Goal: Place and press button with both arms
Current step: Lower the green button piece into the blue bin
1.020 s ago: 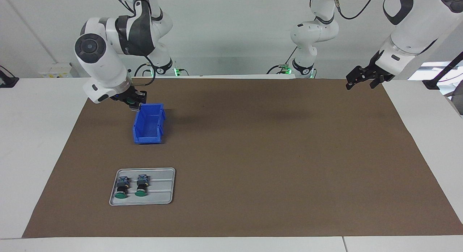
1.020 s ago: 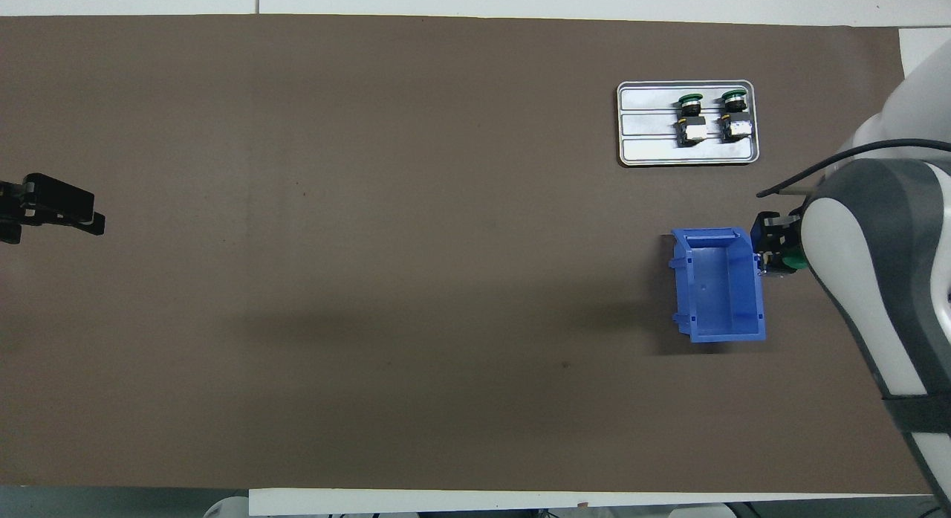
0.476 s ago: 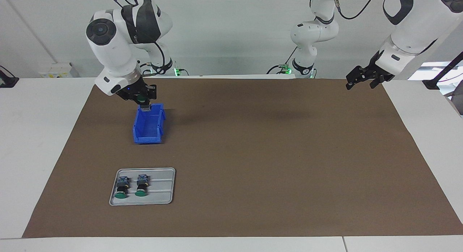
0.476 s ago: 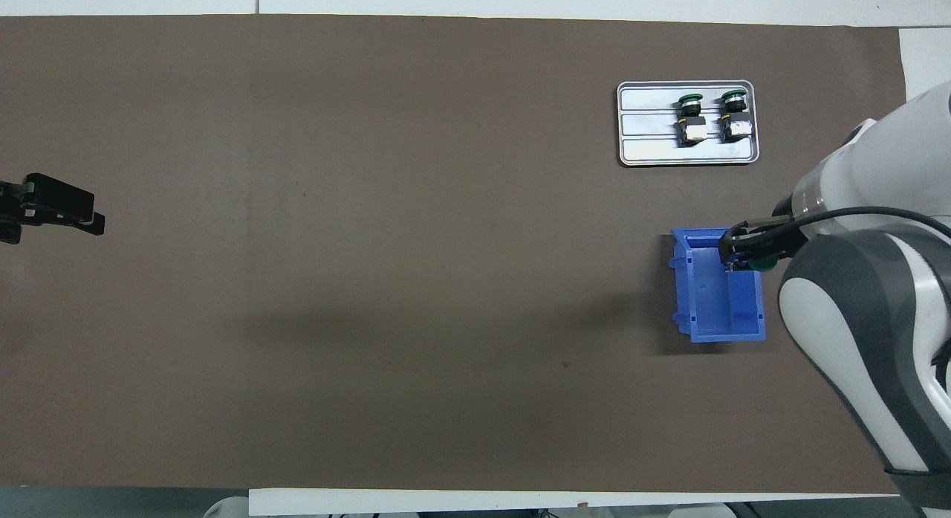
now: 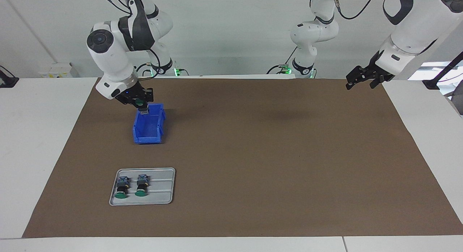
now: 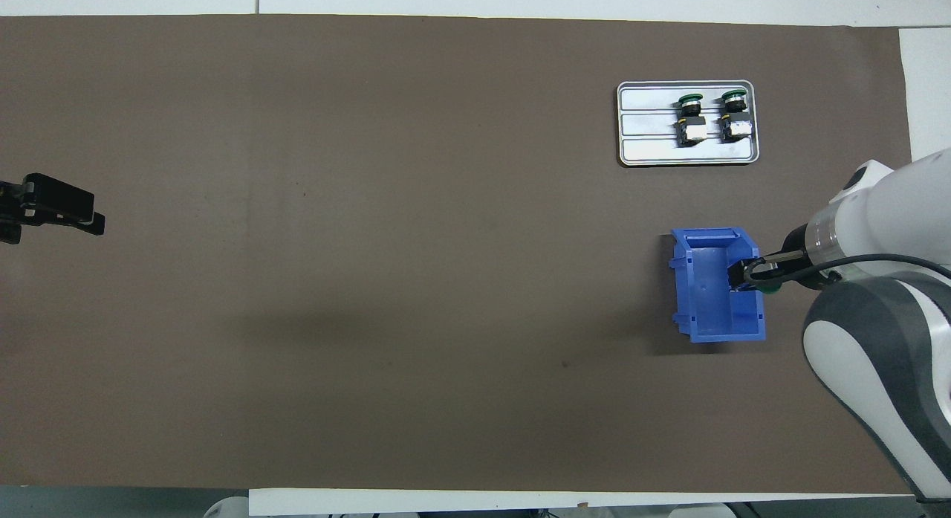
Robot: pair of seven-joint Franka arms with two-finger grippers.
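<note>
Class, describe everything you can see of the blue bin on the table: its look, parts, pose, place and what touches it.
The blue bin is a small open-topped box that looks like moulded plastic, with ribbed outer walls and a cut-down wall at its end farther from the robots. It stands upright on the brown mat, nearer to the robots than the tray. Nothing shows on its floor. The right gripper holds a button over it; contact cannot be told.

One high camera faces the robots across the brown-covered tabletop (image 5: 253, 154); the other looks steeply down from their end. Both share that tabletop (image 6: 371, 243).
</note>
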